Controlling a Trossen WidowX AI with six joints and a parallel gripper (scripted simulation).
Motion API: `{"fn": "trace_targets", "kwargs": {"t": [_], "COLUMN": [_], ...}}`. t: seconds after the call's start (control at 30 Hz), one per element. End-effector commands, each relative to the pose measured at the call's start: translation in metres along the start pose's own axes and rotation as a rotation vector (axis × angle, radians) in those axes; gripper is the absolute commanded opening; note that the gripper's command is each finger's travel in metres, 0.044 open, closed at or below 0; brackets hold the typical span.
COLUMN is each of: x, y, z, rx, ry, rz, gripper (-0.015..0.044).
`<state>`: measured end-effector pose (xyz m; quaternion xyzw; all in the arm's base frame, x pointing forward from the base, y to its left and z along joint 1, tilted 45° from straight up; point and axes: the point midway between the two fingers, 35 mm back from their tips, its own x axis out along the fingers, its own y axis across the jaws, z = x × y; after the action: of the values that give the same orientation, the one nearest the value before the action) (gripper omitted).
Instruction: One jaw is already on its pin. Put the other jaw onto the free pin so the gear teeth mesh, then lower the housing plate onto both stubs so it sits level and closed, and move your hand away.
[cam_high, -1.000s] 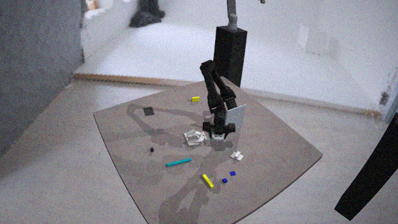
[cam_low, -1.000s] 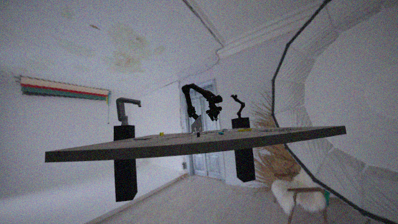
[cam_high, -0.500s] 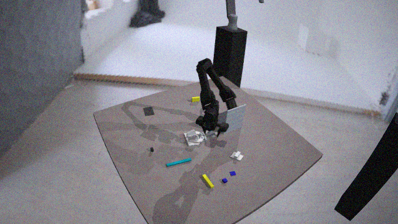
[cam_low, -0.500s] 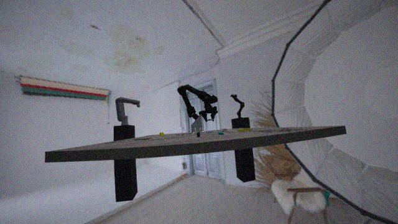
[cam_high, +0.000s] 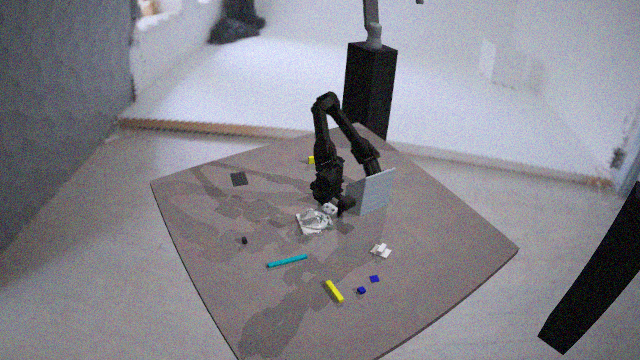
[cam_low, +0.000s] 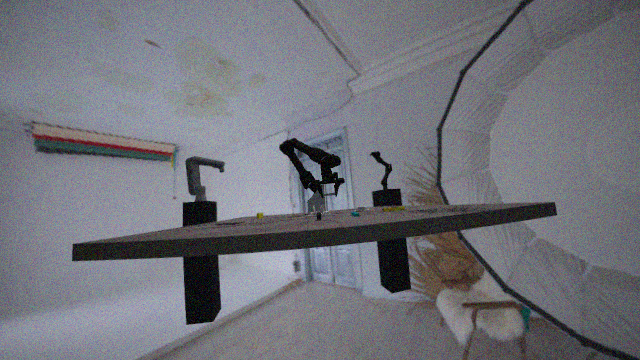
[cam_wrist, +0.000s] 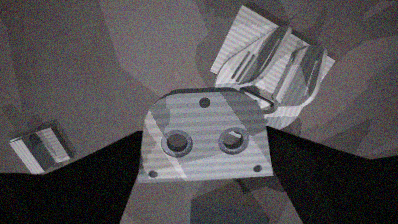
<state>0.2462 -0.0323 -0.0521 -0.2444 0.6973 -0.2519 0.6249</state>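
Note:
My gripper (cam_high: 332, 204) (cam_wrist: 203, 135) is shut on the pale housing plate (cam_high: 329, 209) (cam_wrist: 205, 120), with a black finger at each side edge. The plate has two large ringed holes and three small ones. I hold it above the table, beside the pale base (cam_high: 306, 230) (cam_wrist: 233, 47). In the wrist view the base lies beyond the plate's upper right edge, and the plate hides part of it. Two raised curved pieces, seemingly the jaws (cam_wrist: 270, 60) (cam_wrist: 306, 72), stand side by side on the base. The pins, the stubs and any tooth mesh cannot be made out.
A white stepped block (cam_high: 381, 250) (cam_wrist: 42, 149) lies on the table (cam_high: 450, 250). A grey upright panel (cam_high: 378, 192) stands close behind the gripper. A teal rod (cam_high: 287, 261), a yellow bar (cam_high: 334, 291), a blue cube (cam_high: 361, 290) and a dark square (cam_high: 239, 178) lie around.

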Motion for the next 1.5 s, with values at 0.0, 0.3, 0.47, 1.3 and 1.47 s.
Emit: {"fn": "trace_targets", "kwargs": {"t": [0.0, 0.3, 0.47, 1.3, 1.47], "x": [0.003, 0.007, 0.010, 0.010, 0.010], "y": [-0.016, -0.043, -0.056, -0.057, -0.057], "z": [-0.005, -0.013, -0.019, -0.019, -0.019], "rx": [0.117, 0.349, 0.460, 0.474, 0.474], "ry": [0.005, 0.009, 0.011, 0.011, 0.011], "rz": [-0.016, -0.038, -0.050, -0.051, -0.051], "gripper": [0.0351, 0.0351, 0.0351, 0.0351, 0.0351]}}
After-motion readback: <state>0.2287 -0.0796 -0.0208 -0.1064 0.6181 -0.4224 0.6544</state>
